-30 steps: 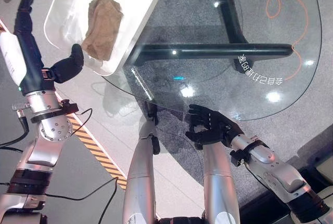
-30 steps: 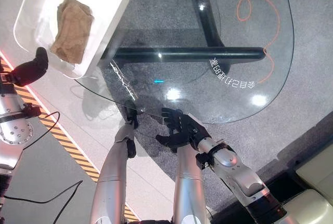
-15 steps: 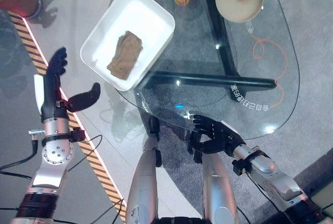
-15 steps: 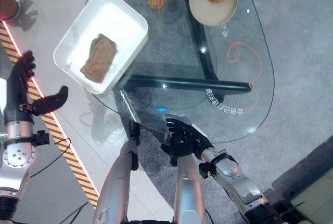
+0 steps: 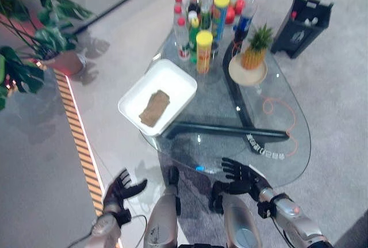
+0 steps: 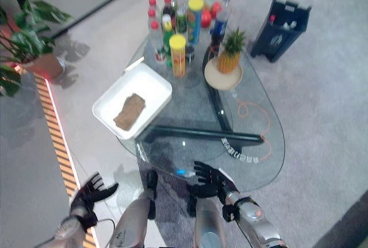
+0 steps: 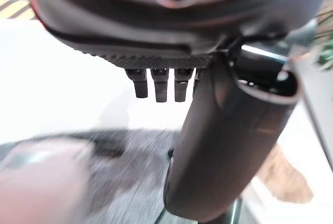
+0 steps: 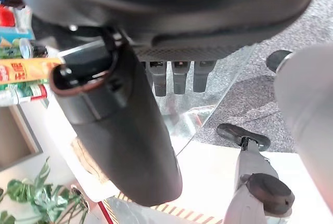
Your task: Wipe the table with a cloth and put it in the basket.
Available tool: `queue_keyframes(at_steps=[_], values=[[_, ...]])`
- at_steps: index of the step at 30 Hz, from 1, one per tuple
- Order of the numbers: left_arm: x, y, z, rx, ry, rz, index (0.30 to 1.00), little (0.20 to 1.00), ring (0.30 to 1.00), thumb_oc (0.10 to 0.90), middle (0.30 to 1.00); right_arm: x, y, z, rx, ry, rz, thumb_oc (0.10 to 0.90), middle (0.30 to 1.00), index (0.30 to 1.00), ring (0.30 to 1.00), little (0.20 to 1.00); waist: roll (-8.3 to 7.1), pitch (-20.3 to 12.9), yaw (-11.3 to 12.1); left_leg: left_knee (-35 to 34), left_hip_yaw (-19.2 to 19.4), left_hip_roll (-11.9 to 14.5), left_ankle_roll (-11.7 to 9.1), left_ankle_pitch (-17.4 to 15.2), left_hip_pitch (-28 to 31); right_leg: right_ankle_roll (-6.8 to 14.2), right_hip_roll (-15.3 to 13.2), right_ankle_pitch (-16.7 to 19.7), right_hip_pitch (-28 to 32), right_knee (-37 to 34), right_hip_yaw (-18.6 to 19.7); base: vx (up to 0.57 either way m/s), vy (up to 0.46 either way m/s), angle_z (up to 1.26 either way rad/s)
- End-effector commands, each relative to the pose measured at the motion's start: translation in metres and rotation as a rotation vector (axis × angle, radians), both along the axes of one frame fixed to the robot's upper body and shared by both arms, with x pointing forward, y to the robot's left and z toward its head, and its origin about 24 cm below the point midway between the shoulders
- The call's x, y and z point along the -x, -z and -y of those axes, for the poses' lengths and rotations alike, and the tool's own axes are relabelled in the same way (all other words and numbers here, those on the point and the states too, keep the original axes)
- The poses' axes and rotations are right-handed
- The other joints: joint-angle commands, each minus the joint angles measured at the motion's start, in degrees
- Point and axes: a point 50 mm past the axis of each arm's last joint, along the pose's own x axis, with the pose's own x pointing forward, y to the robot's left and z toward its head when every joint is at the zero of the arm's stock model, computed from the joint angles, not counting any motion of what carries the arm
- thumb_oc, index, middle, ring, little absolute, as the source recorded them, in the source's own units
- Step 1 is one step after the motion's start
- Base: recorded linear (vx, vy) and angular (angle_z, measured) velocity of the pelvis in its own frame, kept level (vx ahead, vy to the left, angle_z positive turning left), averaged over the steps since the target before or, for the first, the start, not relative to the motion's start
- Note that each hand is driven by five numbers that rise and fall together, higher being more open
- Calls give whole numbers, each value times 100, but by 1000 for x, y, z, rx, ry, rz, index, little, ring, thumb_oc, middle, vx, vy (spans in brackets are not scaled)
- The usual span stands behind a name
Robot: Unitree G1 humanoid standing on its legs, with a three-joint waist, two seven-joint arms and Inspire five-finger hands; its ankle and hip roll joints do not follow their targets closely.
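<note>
Change of view: the whole scene is seen from farther back than half a second ago, so more of the room is taken in; this is a shift of the camera, and the cloth [image 5: 154,107] is found in the same place in the basket [image 5: 181,81] as before.
Left hand: the left hand [image 5: 120,189] is seen low beside the striped floor line [image 5: 86,150], off the table, now lower in the view than before; its fingers are spread and straight and nothing is held.
Right hand: the right hand [image 5: 242,177] is held at the near edge of the glass table [image 5: 287,144], fingers loosely spread, nothing grasped, much as half a second ago.
Basket: a white rectangular basket is set on the table's far-left part from the right hand, well apart from both hands; the brown cloth lies crumpled inside it, roughly in the middle.
Other containers: a plate [image 5: 237,73] bearing a pineapple [image 5: 253,50] is placed beyond the right hand; a cluster of bottles and cans [image 5: 207,21] is stood at the far end of the table; a dark bin [image 5: 301,23] is seen on the carpet past the table.
Edges and room: bare glass is left between the right hand and the basket; open floor lies around the left hand, with a potted plant [image 5: 40,41] farther off.
</note>
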Motion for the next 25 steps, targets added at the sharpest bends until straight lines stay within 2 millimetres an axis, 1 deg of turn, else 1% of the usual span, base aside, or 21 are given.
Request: queue_keyframes(at_steps=[1, 2, 3, 4, 5, 6, 8, 9, 13, 14, 17, 18, 19, 20, 25], values=[[-6, -9, -14, -25, 33, 38, 900, 900, 900, 800, 900, -3, 2, -7, -9, 51, 18, 800, 900, 900, 900, 900, -452, -387, -84, 396, -82, -508, -13, -863, 490, 286, 253, 960, 983, -1859, 45, 82, 6, 1], [-4, -6, -12, -17, 45, 20, 900, 900, 900, 800, 900, -1, 5, -6, -1, 65, -2, 800, 900, 900, 900, 900, -452, -428, -86, 379, -78, -502, -8, -867, 523, 290, 251, 966, 1014, -1878, 43, 122, 1, -1], [5, 5, -4, 9, 64, -47, 900, 900, 900, 800, 900, 8, 20, -3, 10, 116, -74, 800, 900, 900, 900, 900, -444, -583, -88, 322, -80, -483, 4, -884, 649, 300, 247, 978, 1136, -1933, 51, 102, -5, 1], [12, 13, 1, 38, 66, -98, 900, 900, 900, 800, 900, 14, 30, -1, 20, 160, -127, 800, 900, 900, 900, 900, -433, -683, -94, 277, -94, -474, 16, -892, 730, 309, 246, 984, 1209, -1962, 59, 95, -6, 1], [12, 13, 1, 40, 68, -102, 900, 900, 900, 800, 900, 14, 31, -1, 22, 165, -134, 800, 900, 900, 900, 900, -432, -688, -94, 268, -95, -473, 17, -892, 745, 310, 247, 985, 1221, -1967, 61, 99, -6, 1], [22, 25, 7, 64, 56, -176, 900, 900, 900, 800, 900, 22, 44, 0, 43, 205, -202, 800, 900, 900, 900, 900, -416, -836, -104, 176, -92, -446, 33, -893, 870, 318, 260, 992, 1317, -2016, 68, 86, -12, 0], [35, 37, 10, 75, 38, -285, 900, 900, 900, 800, 900, 33, 57, 3, 57, 271, -279, 800, 900, 900, 900, 900, -400, -980, -108, 69, -108, -433, 50, -896, 1006, 338, 268, 1005, 1434, -2093, 89, 82, -19, 0], [37, 39, 9, 78, 38, -298, 900, 900, 900, 800, 900, 35, 60, 4, 56, 287, -294, 800, 900, 900, 900, 900, -398, -1005, -113, 43, -104, -428, 53, -895, 1040, 342, 272, 1010, 1460, -2110, 99, 59, -14, 0], [55, 51, 9, 81, 41, -390, 900, 900, 900, 800, 900, 61, 80, 15, 84, 450, -419, 800, 900, 900, 900, 900, -349, -1210, -173, -168, -46, -377, 74, -883, 1258, 382, 298, 1083, 1624, -2314, 197, 44, -9, -4], [58, 53, 9, 97, 22, -408, 900, 900, 900, 800, 900, 69, 85, 17, 84, 503, -455, 800, 900, 900, 900, 900, -336, -1249, -195, -220, -18, -358, 80, -882, 1313, 392, 304, 1106, 1654, -2365, 225, 28, -4, -10], [66, 56, 8, 119, -28, -437, 900, 900, 900, 800, 900, 85, 92, 23, 96, 590, -520, 800, 900, 900, 900, 900, -308, -1313, -227, -307, 14, -332, 85, -872, 1391, 407, 309, 1154, 1701, -2464, 273, 22, 3, -13], [72, 59, 10, 144, -61, -456, 900, 900, 900, 800, 900, 96, 97, 26, 109, 625, -561, 800, 900, 900, 900, 900, -286, -1363, -244, -361, 29, -318, 93, -868, 1443, 412, 313, 1179, 1733, -2513, 308, 35, 4, -18], [74, 60, 11, 156, -69, -460, 900, 900, 900, 800, 900, 99, 98, 26, 114, 630, -570, 800, 900, 900, 900, 900, -282, -1378, -247, -373, 34, -315, 96, -870, 1458, 411, 314, 1183, 1742, -2525, 319, 51, 4, -28], [76, 62, 13, 216, -99, -468, 900, 900, 900, 800, 900, 105, 100, 27, 146, 631, -596, 800, 900, 900, 900, 900, -271, -1426, -253, -392, 48, -303, 102, -876, 1491, 410, 312, 1189, 1766, -2542, 338, 39, 3, -20], [80, 64, 16, 232, -119, -489, 900, 900, 900, 800, 900, 112, 103, 27, 171, 622, -642, 800, 900, 900, 900, 900, -265, -1506, -235, -396, 58, -277, 115, -906, 1544, 395, 306, 1166, 1790, -2514, 353, 24, -4, -4]])
